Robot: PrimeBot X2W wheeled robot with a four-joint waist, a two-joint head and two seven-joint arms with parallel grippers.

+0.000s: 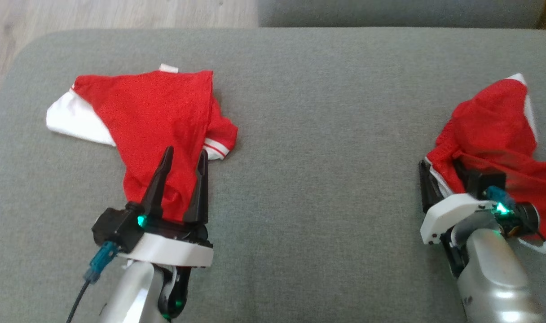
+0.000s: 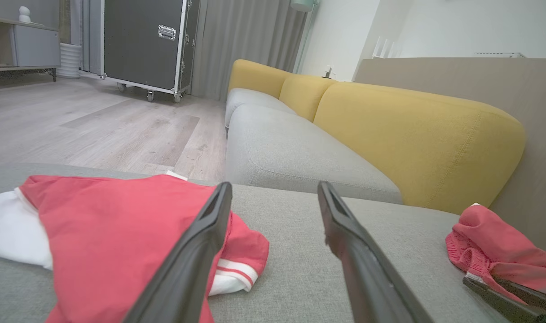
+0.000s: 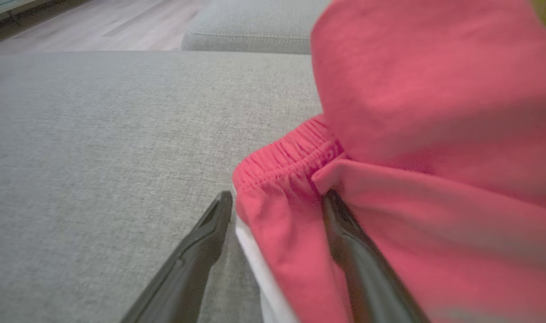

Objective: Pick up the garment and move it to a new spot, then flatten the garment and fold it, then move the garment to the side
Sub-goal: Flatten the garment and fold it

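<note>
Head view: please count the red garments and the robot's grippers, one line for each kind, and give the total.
Red garments: 2, left garment and right garment
Grippers: 2, left gripper and right gripper
Total: 4

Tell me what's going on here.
A two-armed robot is working on two red garments lying rumpled on a grey cushion. Its left claw is open over the near end of a red and white shirt; its right claw is open with the waistband of red shorts between its fingers. Nothing is gripped or folded yet.
</note>
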